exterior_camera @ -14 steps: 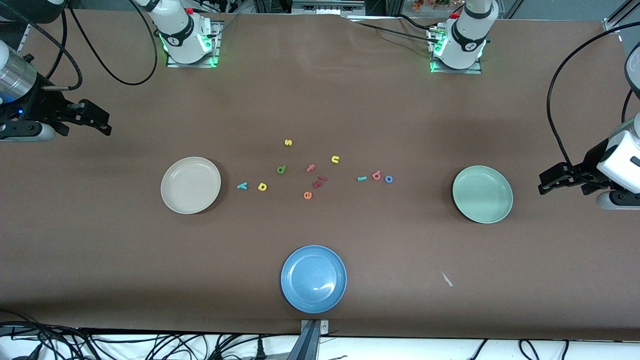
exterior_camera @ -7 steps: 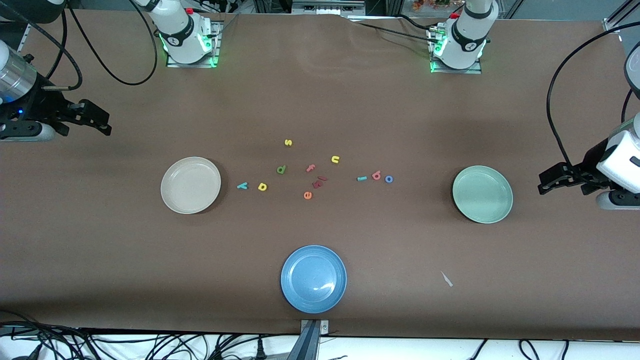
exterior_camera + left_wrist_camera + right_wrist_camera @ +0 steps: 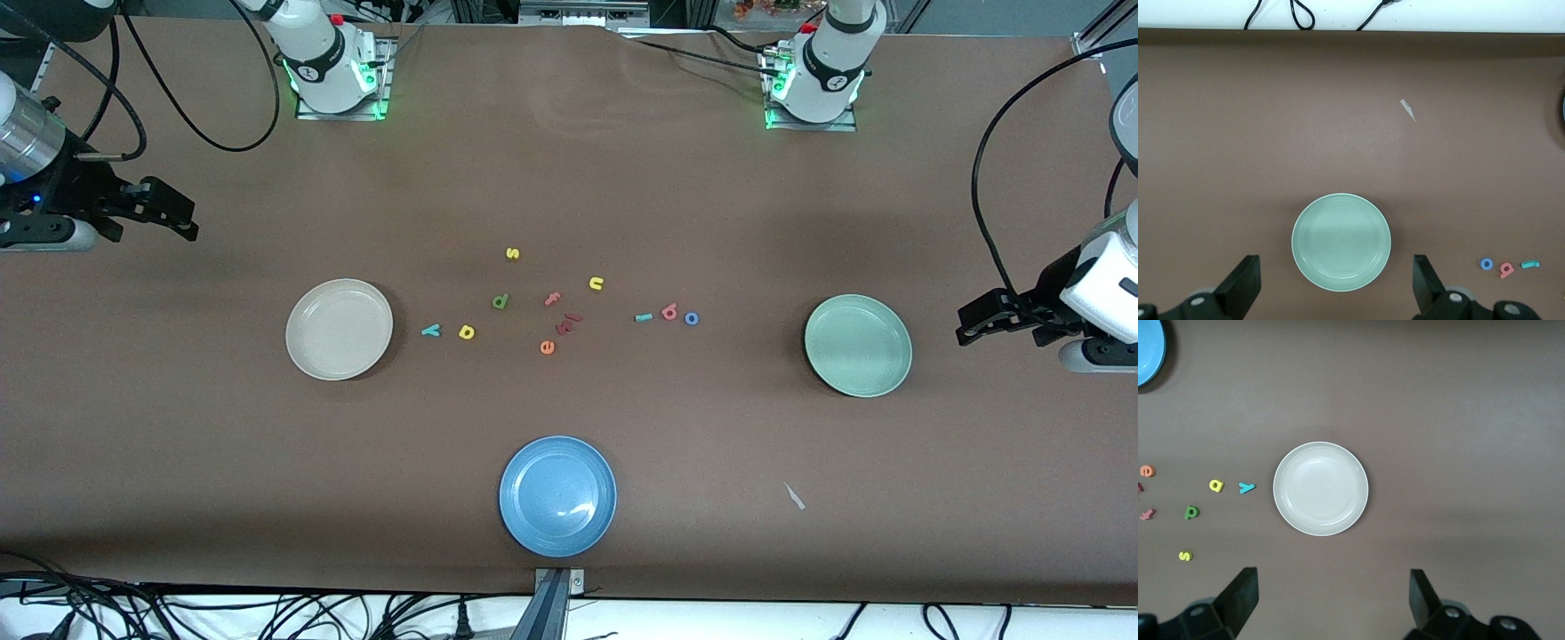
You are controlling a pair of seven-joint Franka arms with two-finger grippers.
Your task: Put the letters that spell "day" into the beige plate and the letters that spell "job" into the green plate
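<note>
The beige plate [image 3: 339, 329] [image 3: 1321, 488] lies toward the right arm's end, the green plate [image 3: 858, 345] [image 3: 1341, 241] toward the left arm's end; both hold nothing. Between them on the table lie the teal y [image 3: 430, 331] [image 3: 1246, 487], yellow a [image 3: 467, 332] [image 3: 1217, 485] and green d [image 3: 500, 301] [image 3: 1192, 513], then the teal j [image 3: 643, 317] [image 3: 1529, 265], red-pink b [image 3: 669, 311] [image 3: 1506, 270] and blue o [image 3: 692, 318] [image 3: 1486, 264]. My right gripper [image 3: 191, 222] [image 3: 1331, 583] hangs open beside the beige plate. My left gripper [image 3: 965, 326] [image 3: 1336, 273] hangs open beside the green plate. Both arms wait.
A blue plate [image 3: 557, 495] sits near the front edge. Other letters lie among the task's: yellow s [image 3: 512, 253], yellow u [image 3: 596, 284], pink f [image 3: 552, 299], orange e [image 3: 547, 347] and dark red pieces [image 3: 569, 323]. A white scrap [image 3: 794, 496] lies nearer the camera than the green plate.
</note>
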